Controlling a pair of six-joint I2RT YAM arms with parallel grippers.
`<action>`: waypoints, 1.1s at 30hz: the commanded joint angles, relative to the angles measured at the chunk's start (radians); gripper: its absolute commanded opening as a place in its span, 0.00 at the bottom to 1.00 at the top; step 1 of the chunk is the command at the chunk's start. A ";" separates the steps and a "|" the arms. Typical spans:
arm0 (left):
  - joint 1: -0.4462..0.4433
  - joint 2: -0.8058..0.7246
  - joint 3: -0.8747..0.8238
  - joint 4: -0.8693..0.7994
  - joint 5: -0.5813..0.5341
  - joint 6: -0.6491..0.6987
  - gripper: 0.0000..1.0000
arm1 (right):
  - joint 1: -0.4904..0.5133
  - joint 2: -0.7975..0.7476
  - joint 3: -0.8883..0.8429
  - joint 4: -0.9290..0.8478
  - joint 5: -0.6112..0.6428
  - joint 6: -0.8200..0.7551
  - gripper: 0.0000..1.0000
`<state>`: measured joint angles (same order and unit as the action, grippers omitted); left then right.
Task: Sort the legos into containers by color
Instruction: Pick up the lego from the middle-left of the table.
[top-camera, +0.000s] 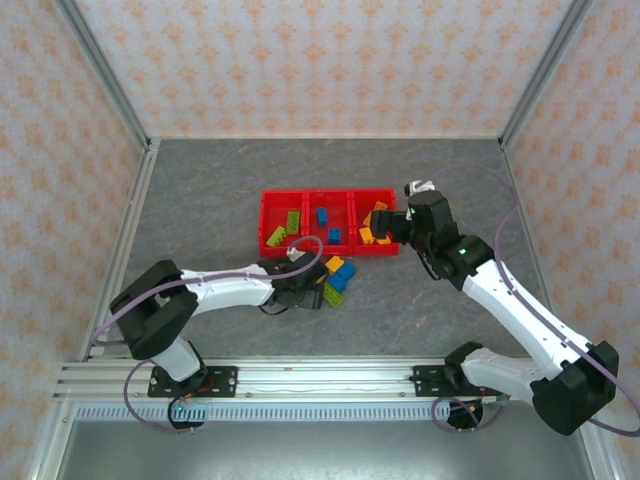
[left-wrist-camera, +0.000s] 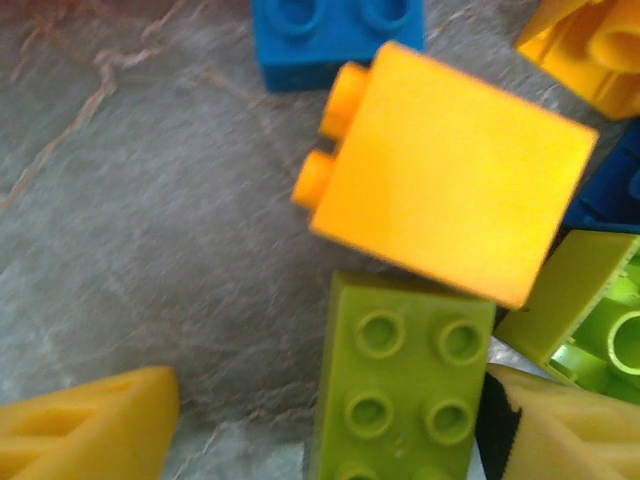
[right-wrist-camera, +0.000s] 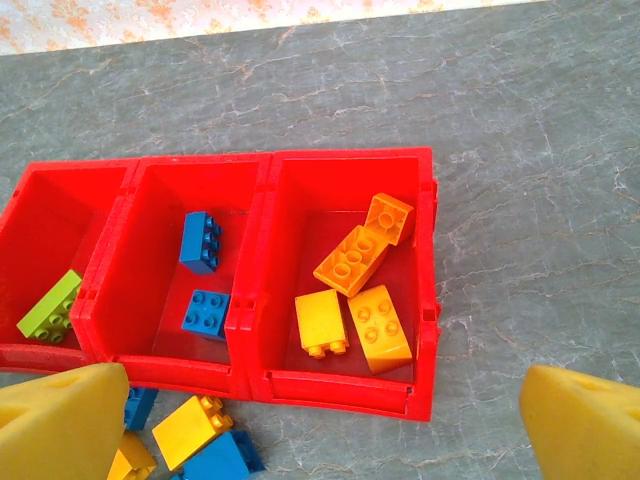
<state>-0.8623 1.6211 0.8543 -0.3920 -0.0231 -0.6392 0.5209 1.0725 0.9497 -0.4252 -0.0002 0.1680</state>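
Observation:
The red containers (top-camera: 325, 192) stand mid-table in a row of three. In the right wrist view their left bin holds a lime green lego (right-wrist-camera: 50, 305), the middle bin (right-wrist-camera: 160, 170) two blue ones, and the right bin several orange-yellow ones (right-wrist-camera: 350, 262). My right gripper (right-wrist-camera: 320, 400) hangs open and empty over the right bin (top-camera: 383, 225). A loose pile of legos (top-camera: 335, 280) lies in front of the bins. My left gripper (top-camera: 316, 294) is down at the pile. Its jaws straddle a lime green brick (left-wrist-camera: 400, 390). The right finger (left-wrist-camera: 565, 430) is at the brick, the left finger (left-wrist-camera: 90, 425) still apart.
Around the green brick lie an orange-yellow brick (left-wrist-camera: 450, 170) on its side, a blue brick (left-wrist-camera: 335, 35) beyond it and another green one (left-wrist-camera: 590, 320) to the right. Enclosure walls ring the grey table (top-camera: 200, 200).

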 joint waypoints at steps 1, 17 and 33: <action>-0.003 0.049 0.050 -0.063 -0.021 0.077 0.74 | 0.005 -0.003 0.037 0.003 0.009 0.008 1.00; 0.013 0.134 0.088 -0.106 -0.045 0.024 0.38 | 0.005 0.002 0.038 0.005 0.017 0.004 1.00; 0.020 -0.136 0.197 -0.194 -0.189 -0.040 0.22 | 0.005 0.011 0.050 0.005 0.011 0.007 1.00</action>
<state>-0.8505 1.5345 0.9939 -0.5396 -0.1303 -0.6659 0.5209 1.0786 0.9638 -0.4252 0.0002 0.1680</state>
